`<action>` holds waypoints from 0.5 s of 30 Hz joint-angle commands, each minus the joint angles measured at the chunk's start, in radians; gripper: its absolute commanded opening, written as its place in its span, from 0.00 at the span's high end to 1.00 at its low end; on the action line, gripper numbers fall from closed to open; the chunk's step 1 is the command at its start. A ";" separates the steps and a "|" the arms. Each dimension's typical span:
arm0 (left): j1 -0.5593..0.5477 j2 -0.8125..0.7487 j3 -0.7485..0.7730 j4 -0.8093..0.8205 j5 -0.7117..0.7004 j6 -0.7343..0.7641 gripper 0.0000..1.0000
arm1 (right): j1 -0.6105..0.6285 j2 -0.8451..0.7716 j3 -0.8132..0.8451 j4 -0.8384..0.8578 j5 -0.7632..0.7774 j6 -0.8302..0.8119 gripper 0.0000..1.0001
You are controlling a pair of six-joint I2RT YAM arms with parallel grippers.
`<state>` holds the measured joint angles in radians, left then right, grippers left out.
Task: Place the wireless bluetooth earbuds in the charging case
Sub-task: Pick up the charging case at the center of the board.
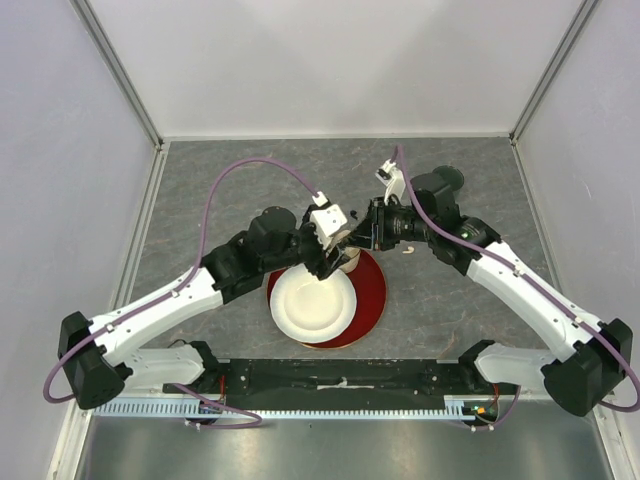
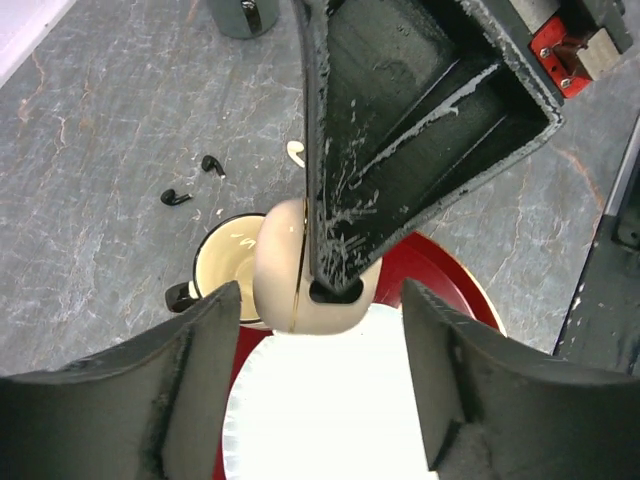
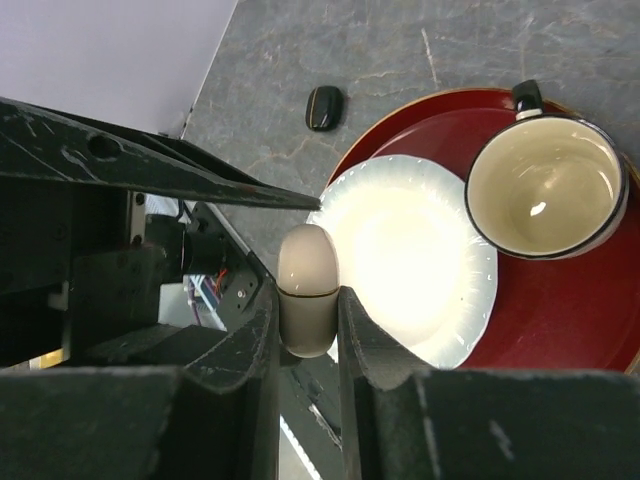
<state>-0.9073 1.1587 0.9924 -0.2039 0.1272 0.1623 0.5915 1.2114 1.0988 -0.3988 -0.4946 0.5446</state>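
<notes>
Bases of left arm point(image 1: 150, 310) and right arm point(image 1: 530, 295) sit at the near edge. Next out: white paper plate point(image 1: 312, 300) on red plate point(image 1: 372, 300), with cup point(image 2: 222, 262) on the red plate's far side.

Above that far rim, right gripper point(image 3: 307, 295) pinches the cream charging case point(image 3: 307, 262) by its lower half; lid seam looks closed. Left gripper point(image 2: 320, 295) is spread, fingers either side of the case, not touching.

No earbud is in the case. White earbud point(image 1: 408, 248) lies on the table right of the cup. First black earbud point(image 2: 175, 197) and second black earbud point(image 2: 212, 165) lie beyond the cup. Fourth not found.

Risk: the pinch on a rounded shell is narrow. A push on the lid could twist the case or pop it out onto the plate. The fingers are crowded and may collide.

Pose: both arms reach inward and far, wrists converging tip to tip over the plates.
</notes>
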 commanded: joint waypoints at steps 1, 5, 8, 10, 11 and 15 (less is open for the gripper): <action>-0.005 -0.053 -0.011 0.067 -0.024 -0.033 0.26 | -0.001 -0.046 -0.017 0.067 0.097 0.043 0.99; -0.005 -0.067 -0.024 0.069 -0.032 -0.043 0.14 | -0.001 -0.056 -0.024 0.080 0.151 0.061 0.99; -0.005 -0.089 -0.044 0.072 -0.038 -0.070 0.12 | -0.002 -0.065 -0.027 0.095 0.191 0.071 0.99; -0.005 -0.114 -0.064 0.086 -0.064 -0.096 0.12 | -0.002 -0.078 -0.030 0.113 0.209 0.077 0.99; -0.004 -0.125 -0.084 0.096 -0.072 -0.127 0.12 | -0.002 -0.087 -0.031 0.118 0.231 0.081 0.99; 0.004 -0.214 -0.165 0.231 -0.175 -0.254 0.06 | -0.005 -0.108 -0.033 0.143 0.245 0.078 0.98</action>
<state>-0.9073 1.0290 0.8852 -0.1360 0.0528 0.0631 0.5911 1.1522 1.0698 -0.3443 -0.3019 0.6079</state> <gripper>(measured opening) 0.907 0.266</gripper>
